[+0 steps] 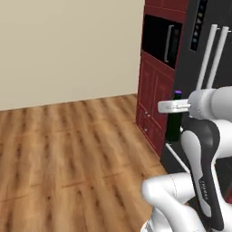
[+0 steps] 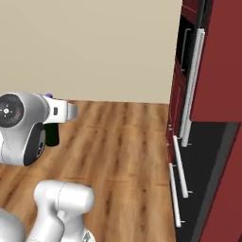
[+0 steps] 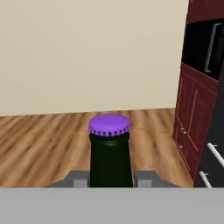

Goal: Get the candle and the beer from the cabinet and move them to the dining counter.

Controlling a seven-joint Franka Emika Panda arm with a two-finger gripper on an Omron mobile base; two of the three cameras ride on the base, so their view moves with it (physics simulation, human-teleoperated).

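The beer [image 3: 110, 153], a dark green-black bottle with a purple cap, stands upright between my fingers [image 3: 144, 178]. My gripper [image 3: 111, 178] is shut on its neck just below the cap. From the left base view the beer [image 1: 173, 127] hangs under the white hand, with the gripper [image 1: 176, 108] held high above the wooden floor beside the dark appliance front. From the right base view the beer [image 2: 52, 134] shows under the gripper [image 2: 53, 118] at the left. The candle, the cabinet and the dining counter are out of view.
A tall dark red unit [image 1: 154, 95] with a built-in black oven [image 1: 161, 38] stands at the right. Beside it is a black appliance with long white handles [image 1: 213, 50]. White drawer handles [image 2: 182, 165] run along the right. Wooden floor [image 1: 68, 145] and a beige wall lie left.
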